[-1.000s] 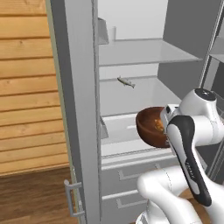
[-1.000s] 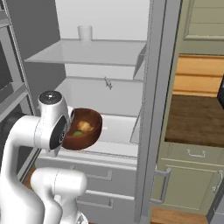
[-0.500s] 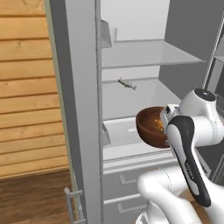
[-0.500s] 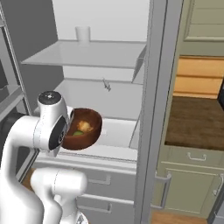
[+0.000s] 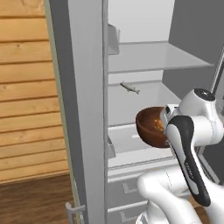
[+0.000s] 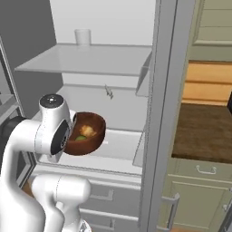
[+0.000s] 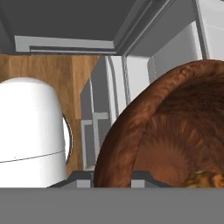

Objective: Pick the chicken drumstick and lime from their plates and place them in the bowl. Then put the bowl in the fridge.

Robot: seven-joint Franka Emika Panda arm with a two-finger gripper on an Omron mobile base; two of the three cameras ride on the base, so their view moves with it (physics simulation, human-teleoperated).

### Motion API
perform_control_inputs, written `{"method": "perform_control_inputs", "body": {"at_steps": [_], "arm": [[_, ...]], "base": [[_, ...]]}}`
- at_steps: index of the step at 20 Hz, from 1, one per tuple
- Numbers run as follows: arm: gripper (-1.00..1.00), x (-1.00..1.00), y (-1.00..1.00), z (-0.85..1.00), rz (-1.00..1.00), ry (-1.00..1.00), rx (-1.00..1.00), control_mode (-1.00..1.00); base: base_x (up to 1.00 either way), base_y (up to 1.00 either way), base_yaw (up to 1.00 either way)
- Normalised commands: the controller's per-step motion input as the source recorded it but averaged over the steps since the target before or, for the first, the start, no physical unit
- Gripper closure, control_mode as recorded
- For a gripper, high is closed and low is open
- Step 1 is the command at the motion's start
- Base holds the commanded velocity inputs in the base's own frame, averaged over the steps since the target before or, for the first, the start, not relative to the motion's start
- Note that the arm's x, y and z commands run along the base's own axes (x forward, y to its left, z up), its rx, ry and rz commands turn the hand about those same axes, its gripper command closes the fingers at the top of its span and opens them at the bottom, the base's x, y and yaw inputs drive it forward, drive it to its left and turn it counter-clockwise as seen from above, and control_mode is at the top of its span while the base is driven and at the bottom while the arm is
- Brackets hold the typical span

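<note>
1. Already the bowl (image 6: 86, 133) carried both foods: the chicken drumstick (image 6: 89, 131) and the lime (image 6: 80, 137) lay inside it, so the picking and placing part looked done.
2. Held by its rim, the bowl hung in the air in front of the open fridge (image 6: 113, 102), just above the white middle shelf (image 5: 131, 144) and not yet resting on it.
3. The claw (image 7: 113, 177) was narrowed tight on the bowl's wall, the rim running up between its tips in the hand view.
4. A small fish (image 5: 130, 88) lay further back on a shelf and a pale cup (image 6: 82, 36) stood on the upper shelf, both well apart from the bowl.
5. What remained, by my reading: carry the bowl inward, set it down on the shelf, let go and draw the arm out.
</note>
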Motion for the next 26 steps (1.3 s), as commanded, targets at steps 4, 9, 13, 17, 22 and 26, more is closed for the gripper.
{"method": "perform_control_inputs", "body": {"at_steps": [4, 9, 13, 17, 22, 26], "arm": [[1.00, 0.00, 0.00, 0.00, 0.00, 0.00, 0.00, 1.00], [1.00, 0.00, 0.00, 0.00, 0.00, 0.00, 0.00, 1.00], [1.00, 0.00, 0.00, 0.00, 0.00, 0.00, 0.00, 1.00], [1.00, 0.00, 0.00, 0.00, 0.00, 0.00, 0.00, 1.00], [1.00, 0.00, 0.00, 0.00, 0.00, 0.00, 0.00, 1.00], [1.00, 0.00, 0.00, 0.00, 0.00, 0.00, 0.00, 1.00]], "base": [[0.39, 0.28, -0.02], [0.40, 0.30, -0.03], [0.24, 0.06, 0.00], [0.34, 0.00, 0.00], [0.46, 0.00, 0.00], [0.31, 0.00, 0.00]]}}
